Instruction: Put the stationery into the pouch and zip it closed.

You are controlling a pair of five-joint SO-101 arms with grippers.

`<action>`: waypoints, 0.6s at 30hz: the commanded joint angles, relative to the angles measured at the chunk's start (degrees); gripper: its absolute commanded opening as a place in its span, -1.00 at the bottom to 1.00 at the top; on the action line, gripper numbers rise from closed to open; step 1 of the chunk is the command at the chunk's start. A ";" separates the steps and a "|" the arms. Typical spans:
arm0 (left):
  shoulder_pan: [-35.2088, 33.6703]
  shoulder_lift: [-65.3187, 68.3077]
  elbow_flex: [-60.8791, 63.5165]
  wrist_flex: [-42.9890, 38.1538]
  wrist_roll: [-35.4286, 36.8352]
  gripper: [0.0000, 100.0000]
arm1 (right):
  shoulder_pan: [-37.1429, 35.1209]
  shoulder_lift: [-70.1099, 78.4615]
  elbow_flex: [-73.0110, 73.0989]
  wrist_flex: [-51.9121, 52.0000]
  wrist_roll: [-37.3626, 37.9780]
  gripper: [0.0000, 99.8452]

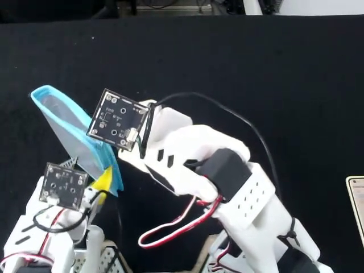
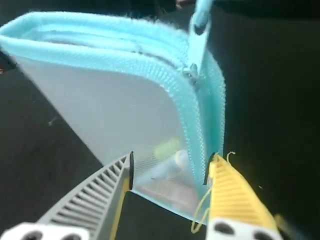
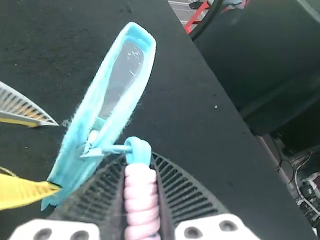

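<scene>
A light blue pouch (image 1: pixel 74 122) with a translucent grey side hangs over the left of the black table. My left gripper (image 2: pixel 170 172) is part open around the pouch's (image 2: pixel 115 105) near corner, between a grey finger (image 2: pixel 95 195) and a yellow finger (image 2: pixel 235 195). A pale green item (image 2: pixel 167 148) shows dimly through the wall. The zip slider (image 2: pixel 192 72) sits close to that end. My right gripper (image 3: pixel 137 162) is shut on a pink coiled cord (image 3: pixel 140 195) tied to the blue zip pull (image 3: pixel 135 147) above the pouch (image 3: pixel 117 80).
The right arm's white body (image 1: pixel 227 182) and its red and white cables (image 1: pixel 170 230) fill the lower middle. A pale flat object (image 1: pixel 357 199) lies at the right edge. Open black tabletop (image 1: pixel 256 74) stretches behind and to the right.
</scene>
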 commanded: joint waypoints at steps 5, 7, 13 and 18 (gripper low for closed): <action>-15.08 -0.26 -3.65 0.44 -0.62 -0.50 | -3.78 -2.07 -0.31 -1.67 -0.44 -0.98; -17.80 -0.26 -3.91 0.53 -0.62 -0.50 | -4.22 -2.07 -0.31 -1.67 -0.44 -0.98; -19.74 -0.26 -5.93 1.93 -0.26 -0.50 | -4.22 -2.07 -0.22 -1.67 -0.44 -0.98; -19.47 -0.26 -8.48 6.95 -0.44 -0.50 | -4.22 -2.07 -0.22 -1.67 -0.44 -0.98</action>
